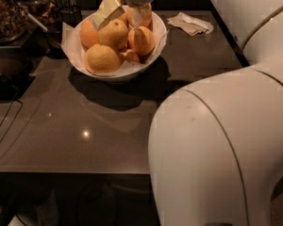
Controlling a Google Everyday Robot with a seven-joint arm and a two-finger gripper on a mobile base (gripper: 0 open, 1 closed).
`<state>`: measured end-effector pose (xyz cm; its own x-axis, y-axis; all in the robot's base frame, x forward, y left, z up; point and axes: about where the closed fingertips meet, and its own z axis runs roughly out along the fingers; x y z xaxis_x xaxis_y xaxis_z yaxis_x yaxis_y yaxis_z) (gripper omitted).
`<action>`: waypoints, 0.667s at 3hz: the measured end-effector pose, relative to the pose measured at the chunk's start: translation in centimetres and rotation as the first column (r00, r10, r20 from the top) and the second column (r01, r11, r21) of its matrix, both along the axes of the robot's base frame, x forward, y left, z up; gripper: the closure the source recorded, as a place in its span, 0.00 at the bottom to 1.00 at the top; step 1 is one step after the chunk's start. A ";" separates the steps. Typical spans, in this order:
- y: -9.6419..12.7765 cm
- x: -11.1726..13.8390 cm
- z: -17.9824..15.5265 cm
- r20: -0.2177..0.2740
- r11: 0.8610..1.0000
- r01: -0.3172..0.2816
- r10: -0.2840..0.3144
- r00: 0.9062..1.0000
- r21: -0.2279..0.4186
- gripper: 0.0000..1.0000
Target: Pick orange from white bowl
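currently your gripper (136, 18) hangs over the white bowl (114, 77), rear side; grip state: cannot tell. orange (103, 59): round, yellowish, dimpled, front-left.

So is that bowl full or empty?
Full: oranges heap above the rim of the white bowl; the gripper sits among them at the back.

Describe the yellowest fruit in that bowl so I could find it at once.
On the dark table stands a white bowl of fruit, with the robot's gripper over its far side. The orange lies at the bowl's front left: palest yellow, lowest in the heap.
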<state>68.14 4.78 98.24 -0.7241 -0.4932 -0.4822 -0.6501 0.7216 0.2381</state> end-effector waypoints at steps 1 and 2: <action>-0.1 -0.1 -0.3 0.007 1.000 0.016 -0.016 1.000 -0.009 0.26; -0.3 0.3 -0.3 0.020 0.999 0.021 -0.021 1.000 -0.026 0.32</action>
